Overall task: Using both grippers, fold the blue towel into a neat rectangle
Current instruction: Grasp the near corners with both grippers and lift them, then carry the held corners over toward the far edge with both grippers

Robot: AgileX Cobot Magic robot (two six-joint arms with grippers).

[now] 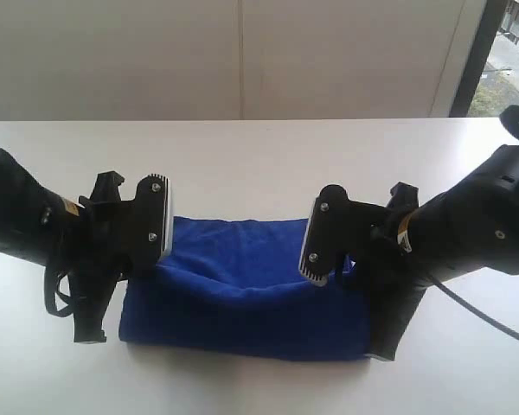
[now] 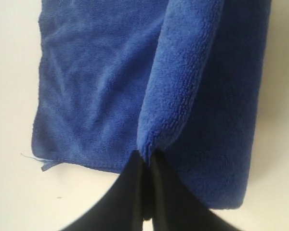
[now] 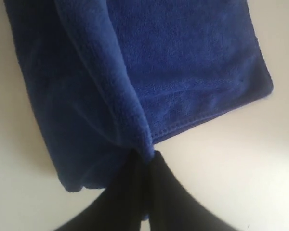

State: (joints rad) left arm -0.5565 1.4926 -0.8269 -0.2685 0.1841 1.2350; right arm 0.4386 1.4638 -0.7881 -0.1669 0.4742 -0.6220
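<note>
The jaws of the left gripper (image 2: pixel 145 158) and right gripper (image 3: pixel 144 157) are clamped on the raised fold of the blue towel (image 1: pixel 242 303), near on the white table (image 1: pixel 268 156); it seems soft and limp, best held at its ends.

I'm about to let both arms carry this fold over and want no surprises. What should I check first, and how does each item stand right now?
1. Left gripper shut on the blue towel: ok, jaws closed on a pinched ridge of cloth.
2. Right gripper shut on the towel: ok, same kind of pinch.
3. Grips at opposite ends of the towel: ok in the exterior view.
4. Number of layers in each pinch: cannot tell.
5. Lower layer lying flat on the table: no, the towel hangs from the raised fold in two halves.
6. Loose thread apart from the jaws: ok.
</note>
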